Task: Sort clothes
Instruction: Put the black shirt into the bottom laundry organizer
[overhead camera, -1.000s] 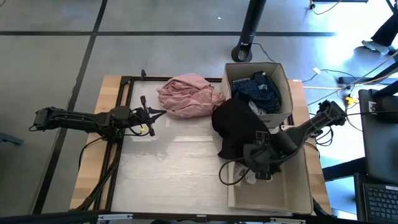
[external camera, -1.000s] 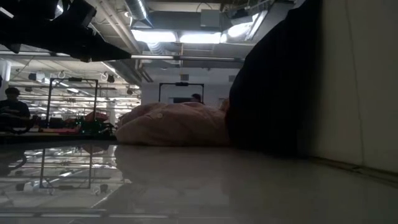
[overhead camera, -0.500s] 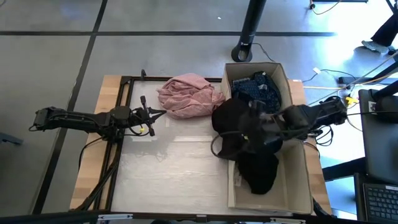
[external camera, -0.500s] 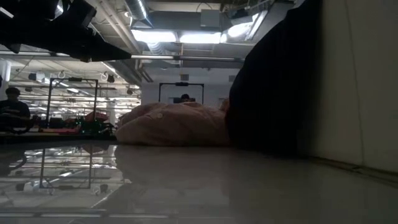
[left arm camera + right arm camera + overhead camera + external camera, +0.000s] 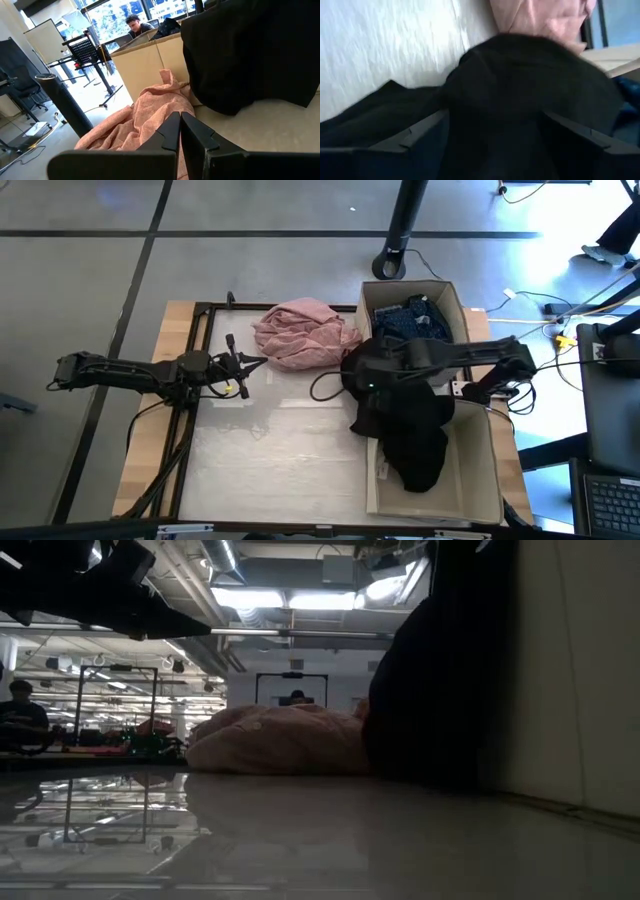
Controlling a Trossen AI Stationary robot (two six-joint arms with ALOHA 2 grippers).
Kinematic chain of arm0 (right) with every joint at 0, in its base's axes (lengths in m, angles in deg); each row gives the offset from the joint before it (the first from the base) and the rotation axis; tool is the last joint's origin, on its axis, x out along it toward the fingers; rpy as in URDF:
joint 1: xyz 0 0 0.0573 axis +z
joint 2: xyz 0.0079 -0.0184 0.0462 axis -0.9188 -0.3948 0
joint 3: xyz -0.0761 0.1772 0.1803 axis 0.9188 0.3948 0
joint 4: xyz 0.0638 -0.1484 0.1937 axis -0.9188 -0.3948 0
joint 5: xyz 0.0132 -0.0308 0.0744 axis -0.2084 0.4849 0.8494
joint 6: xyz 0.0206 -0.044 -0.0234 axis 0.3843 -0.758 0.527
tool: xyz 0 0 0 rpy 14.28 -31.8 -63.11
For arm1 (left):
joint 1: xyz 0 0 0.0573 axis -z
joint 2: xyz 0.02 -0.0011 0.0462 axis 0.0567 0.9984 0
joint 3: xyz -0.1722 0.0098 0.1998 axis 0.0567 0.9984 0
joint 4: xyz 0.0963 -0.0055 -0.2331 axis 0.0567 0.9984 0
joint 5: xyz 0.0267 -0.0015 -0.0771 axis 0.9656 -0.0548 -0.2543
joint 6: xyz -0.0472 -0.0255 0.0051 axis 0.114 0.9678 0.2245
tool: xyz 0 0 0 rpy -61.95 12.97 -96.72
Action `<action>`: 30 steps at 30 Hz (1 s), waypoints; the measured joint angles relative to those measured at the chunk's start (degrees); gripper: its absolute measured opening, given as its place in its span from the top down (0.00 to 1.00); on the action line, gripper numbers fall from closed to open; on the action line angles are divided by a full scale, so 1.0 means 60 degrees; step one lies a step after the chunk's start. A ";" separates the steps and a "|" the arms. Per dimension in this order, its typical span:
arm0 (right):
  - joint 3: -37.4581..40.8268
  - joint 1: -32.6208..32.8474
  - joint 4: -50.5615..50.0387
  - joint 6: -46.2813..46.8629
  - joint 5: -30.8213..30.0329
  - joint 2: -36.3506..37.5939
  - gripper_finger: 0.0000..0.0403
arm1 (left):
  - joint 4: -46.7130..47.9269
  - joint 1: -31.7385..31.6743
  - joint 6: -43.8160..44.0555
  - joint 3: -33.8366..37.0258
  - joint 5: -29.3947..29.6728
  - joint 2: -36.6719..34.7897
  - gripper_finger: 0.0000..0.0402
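Observation:
A black piece [image 5: 392, 402] lies heaped on the table against the two boxes, and more black cloth [image 5: 418, 460] lies inside the near cardboard box [image 5: 482, 480]. My right gripper [image 5: 363, 374] hangs open above the black heap [image 5: 520, 85], fingers pointing steeply down on either side of it; I cannot tell whether they touch it. A pink piece [image 5: 300, 332] is bunched on the table at the far edge. The far box [image 5: 455, 305] holds blue plaid and navy clothes [image 5: 415, 325]. My left gripper [image 5: 262, 363] waits shut and level, near the pink piece [image 5: 130, 125].
The two boxes stand side by side along the table's right edge. In the low view the box wall [image 5: 580, 680] and the black cloth [image 5: 440, 690] fill the right side. Bare tabletop [image 5: 280, 440] lies at the middle and near left. A person sits beyond the table.
My right gripper has come up out of the near box and swung toward the table's far edge and leftward, tipping steeper, until it is over the black heap. Black cloth now shows lying in the near box where the gripper had been.

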 joint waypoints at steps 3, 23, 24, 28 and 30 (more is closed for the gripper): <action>0.0057 -0.0183 -0.0011 -0.0233 0.0277 -0.0279 0.25 | -0.0002 0.0000 -0.0004 0.0000 -0.0003 -0.0003 0.99; 0.0078 -0.0210 -0.0890 -0.1249 -0.0660 -0.1059 0.90 | -0.0013 0.0000 -0.0156 0.0000 -0.0004 -0.0004 0.99; 0.0078 -0.0213 -0.0920 -0.1266 -0.0763 -0.1059 0.95 | -0.0017 0.0000 -0.0218 0.0000 -0.0002 -0.0001 0.99; 0.0078 -0.0118 -0.0939 -0.1406 -0.1074 -0.1059 0.95 | -0.0017 0.0000 -0.0291 0.0000 0.0000 -0.0004 0.99; -0.0009 -0.0014 -0.1070 -0.1429 -0.1301 -0.1059 0.95 | -0.0014 0.0000 -0.0291 0.0000 0.0000 -0.0001 0.99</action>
